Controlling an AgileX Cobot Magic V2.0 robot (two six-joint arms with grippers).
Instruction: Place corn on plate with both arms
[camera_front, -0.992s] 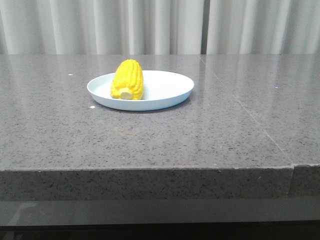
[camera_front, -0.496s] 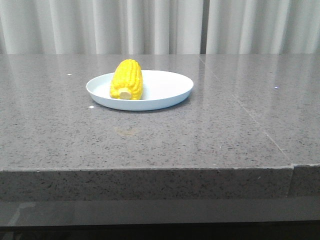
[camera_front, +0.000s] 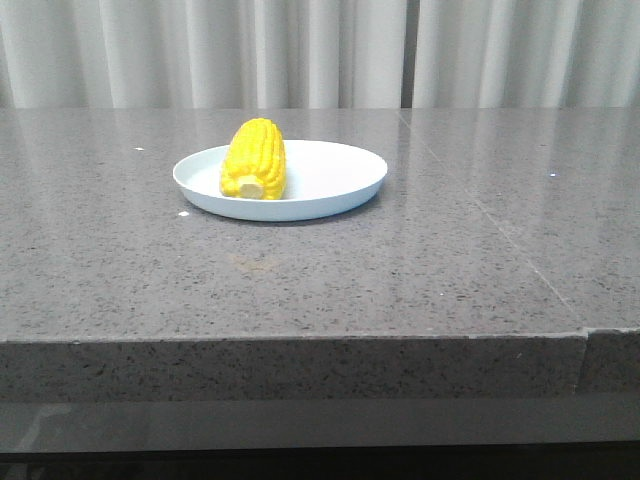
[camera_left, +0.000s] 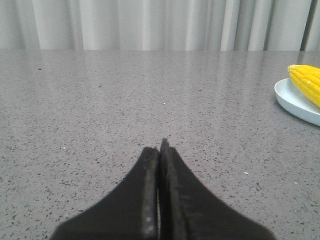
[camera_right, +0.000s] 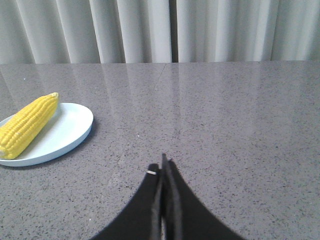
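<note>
The yellow corn (camera_front: 255, 160) lies on the pale blue plate (camera_front: 340, 185) on the grey stone table, its pale cut end toward the camera. The corn (camera_left: 307, 82) and plate (camera_left: 295, 102) show at the edge of the left wrist view, and the corn (camera_right: 27, 125) and plate (camera_right: 70, 132) also show in the right wrist view. My left gripper (camera_left: 159, 147) is shut and empty, well away from the plate. My right gripper (camera_right: 162, 165) is shut and empty, off to the other side of the plate. Neither gripper shows in the front view.
The grey speckled table (camera_front: 400, 280) has a front edge near the camera and a seam (camera_front: 520, 250) running back on the right. Pale curtains (camera_front: 320, 50) hang behind the table.
My left gripper came down a little between the earliest frame and now; otherwise nothing moved.
</note>
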